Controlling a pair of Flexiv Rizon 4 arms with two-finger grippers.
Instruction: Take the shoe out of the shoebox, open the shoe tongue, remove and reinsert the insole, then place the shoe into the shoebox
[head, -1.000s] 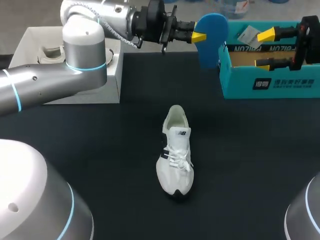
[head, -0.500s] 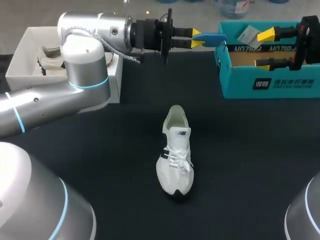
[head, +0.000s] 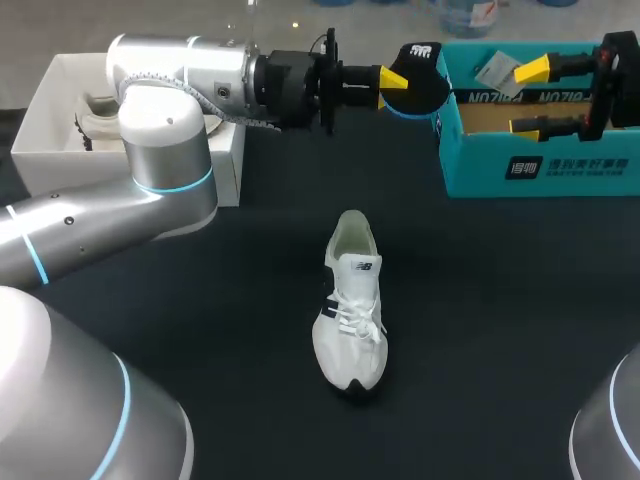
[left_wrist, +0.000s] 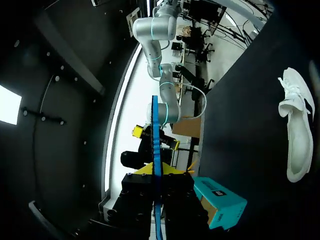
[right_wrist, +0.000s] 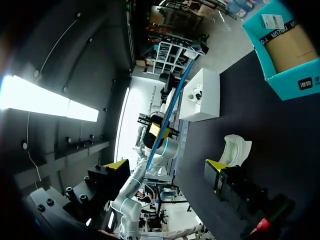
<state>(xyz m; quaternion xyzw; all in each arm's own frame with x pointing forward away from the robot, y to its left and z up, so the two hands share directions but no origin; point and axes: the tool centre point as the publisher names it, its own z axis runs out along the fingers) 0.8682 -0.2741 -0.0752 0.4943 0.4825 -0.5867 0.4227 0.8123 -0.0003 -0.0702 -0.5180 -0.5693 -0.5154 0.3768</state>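
Note:
My left gripper (head: 392, 77) hovers at the back of the table, shut on the blue insole (head: 421, 84), whose dark face with a logo is turned up. In the left wrist view the insole (left_wrist: 155, 125) shows edge-on, pinched between the yellow tips of the left gripper (left_wrist: 156, 172). The white shoe (head: 350, 312) lies on the black table with its toe toward the front. My right gripper (head: 528, 97) hangs open over the teal shoebox (head: 540, 165) and holds nothing. In the right wrist view the right gripper (right_wrist: 166, 165) faces the insole (right_wrist: 175, 100) and the shoe (right_wrist: 236, 149).
A white box (head: 50, 135) with another shoe inside stands at the back left, under my left arm. The teal shoebox (right_wrist: 287, 47) holds brown paper and a tag. The black tabletop (head: 500, 330) surrounds the shoe.
My left wrist has rolled, turning the insole from its blue face through edge-on to its dark face up, and has drawn slightly left. The right arm and the shoe have not moved.

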